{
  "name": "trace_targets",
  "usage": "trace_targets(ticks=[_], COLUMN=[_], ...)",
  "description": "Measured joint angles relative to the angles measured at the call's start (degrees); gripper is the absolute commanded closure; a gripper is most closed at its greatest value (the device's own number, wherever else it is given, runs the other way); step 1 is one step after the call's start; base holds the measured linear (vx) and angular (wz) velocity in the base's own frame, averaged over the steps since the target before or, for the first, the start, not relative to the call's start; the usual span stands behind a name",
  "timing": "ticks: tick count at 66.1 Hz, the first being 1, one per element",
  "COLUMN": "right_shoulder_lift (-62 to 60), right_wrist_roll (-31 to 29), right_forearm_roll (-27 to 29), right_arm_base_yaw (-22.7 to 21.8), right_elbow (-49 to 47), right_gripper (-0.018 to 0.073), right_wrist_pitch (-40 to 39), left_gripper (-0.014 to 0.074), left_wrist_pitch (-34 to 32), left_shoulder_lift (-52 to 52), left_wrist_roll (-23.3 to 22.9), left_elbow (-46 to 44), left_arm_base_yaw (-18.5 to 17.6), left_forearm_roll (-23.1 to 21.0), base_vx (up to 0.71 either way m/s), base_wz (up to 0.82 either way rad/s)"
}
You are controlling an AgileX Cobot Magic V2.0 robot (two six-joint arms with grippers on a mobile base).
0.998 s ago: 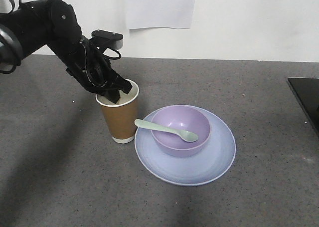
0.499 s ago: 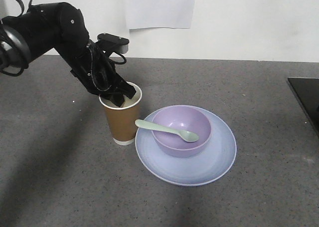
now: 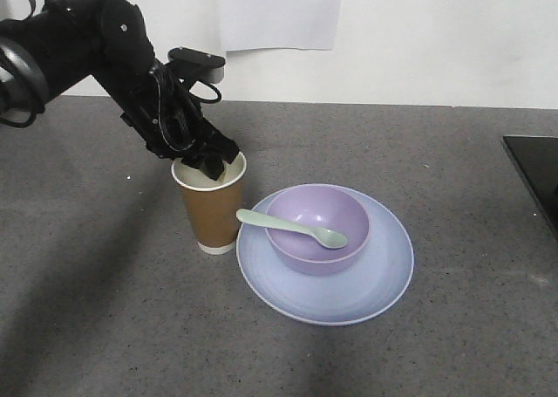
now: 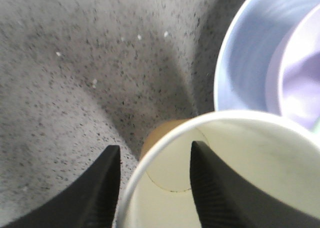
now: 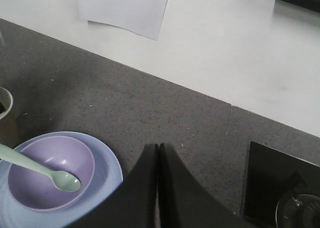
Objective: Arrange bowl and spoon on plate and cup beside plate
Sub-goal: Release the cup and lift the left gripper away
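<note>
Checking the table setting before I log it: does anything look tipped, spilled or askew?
Nothing stands out. The brown paper cup stands upright beside the pale blue-lilac plate; the lavender bowl sits on it, mint-green spoon across the bowl's rim. The left gripper straddles the cup's rim.

Black left arm reaching in from the upper left of the front view, elbow raised, forearm slanting down and to the right, cables looped along the wrist. Left gripper [image 3: 207, 163] pointing downward at the rim of the cup [image 3: 210, 207], jaws parted and straddling the cup wall: one finger [image 4: 212, 188] inside, the other outside, as seen from the left wrist view, with a gap showing between each finger and the wall. Right gripper [image 5: 158, 153] seen only from its own wrist camera, fingers pressed together with nothing between them, raised above the counter.
</note>
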Motion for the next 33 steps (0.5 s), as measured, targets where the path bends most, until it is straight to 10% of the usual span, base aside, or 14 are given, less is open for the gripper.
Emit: trace_targets(ticks=[33], right_shoulder_lift=[0.00], right_wrist_roll=[-0.05], right_forearm_roll=[-0.89], right_arm_base_yaw=[0.00], right_elbow=[0.00], right_gripper=[0.0570], right_wrist_pitch=[-0.81], left_gripper=[0.0417], left_wrist_pitch=[-0.82], left_shoulder_lift=[-11.87], left_wrist_roll=[0.00], left_elbow=[-8.25], left_arm_base_yaw=[0.00], left_forearm_roll=[2.58], base_vx=[0.00], base_wz=[0.00])
